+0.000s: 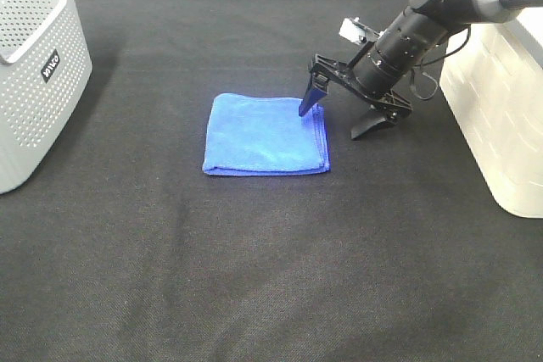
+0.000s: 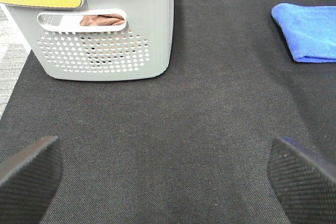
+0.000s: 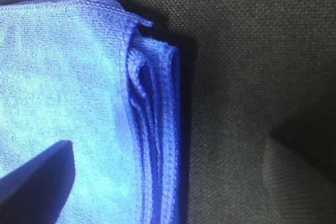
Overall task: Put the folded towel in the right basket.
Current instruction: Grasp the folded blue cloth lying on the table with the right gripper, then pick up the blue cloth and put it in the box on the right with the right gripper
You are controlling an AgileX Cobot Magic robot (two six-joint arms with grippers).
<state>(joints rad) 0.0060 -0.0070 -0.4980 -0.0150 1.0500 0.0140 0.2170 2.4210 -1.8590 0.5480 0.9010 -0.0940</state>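
Observation:
The folded blue towel (image 1: 265,135) lies flat on the black mat in the middle of the table. My right gripper (image 1: 338,120) is open and low over the towel's right edge. One fingertip (image 1: 306,108) rests on the towel's top near its right side, the other (image 1: 366,128) is on the mat just right of it. In the right wrist view the towel's layered edge (image 3: 152,124) runs between the two fingers. The white right basket (image 1: 501,116) stands at the right edge. My left gripper (image 2: 165,174) is open and empty above bare mat; the towel (image 2: 310,32) shows far off.
A grey perforated basket (image 1: 34,74) stands at the far left; in the left wrist view (image 2: 105,40) it holds some brownish cloth. The black mat (image 1: 271,277) covers the table.

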